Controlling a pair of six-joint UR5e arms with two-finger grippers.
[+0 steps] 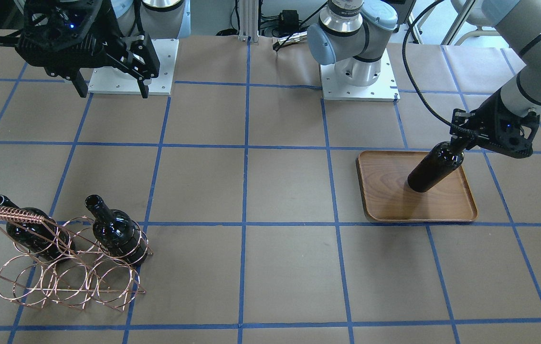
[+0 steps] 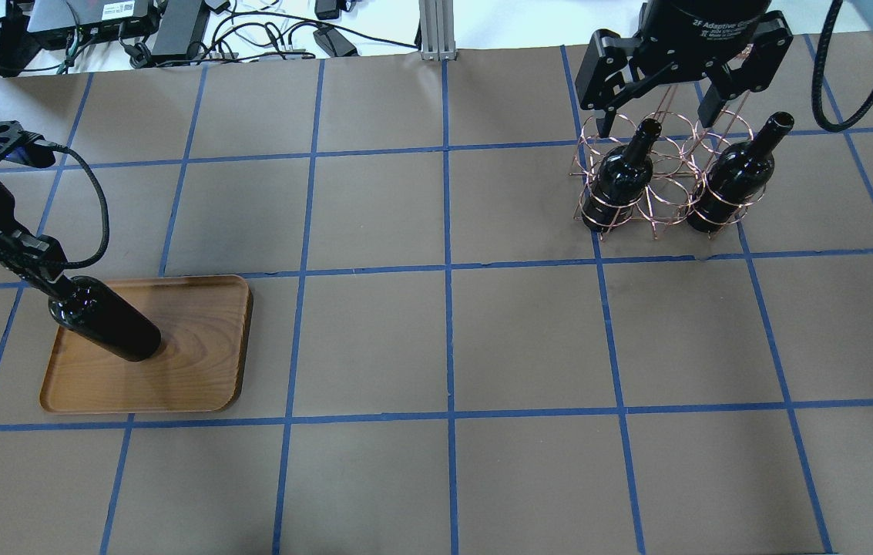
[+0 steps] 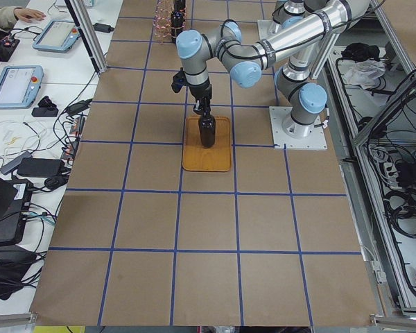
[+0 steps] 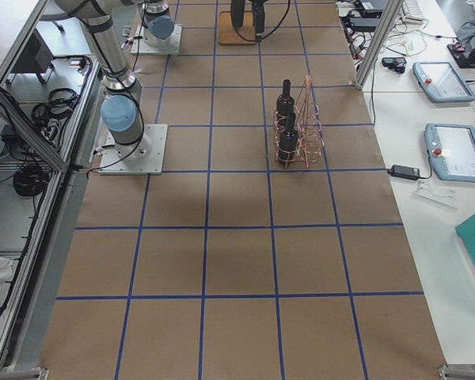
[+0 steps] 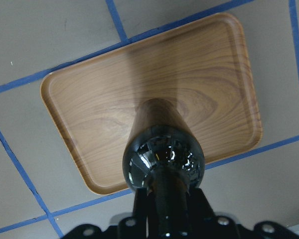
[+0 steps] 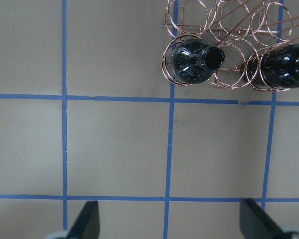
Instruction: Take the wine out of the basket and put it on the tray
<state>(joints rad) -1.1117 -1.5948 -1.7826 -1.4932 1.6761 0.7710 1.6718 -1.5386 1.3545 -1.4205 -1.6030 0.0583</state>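
Front-facing view shows left hand (image 1: 457, 142) pinching wine (image 1: 435, 168) on tray (image 1: 385, 196); wrist view hides the grip.

We see the table (image 2: 436, 339) from above at one long side and, steeply, from the opposite side, while two distant cameras look along it from either end; all four share the tray (image 2: 197, 362) and the basket (image 2: 663, 166). Our left wrist camera looks closely down the bottle (image 5: 164, 159) onto the tray; the right one looks straight down on the basket's edge.

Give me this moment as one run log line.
left gripper: shut on wine neck | wine: upright over tray, contact unclear | right gripper: open, empty | basket: holds two bottles
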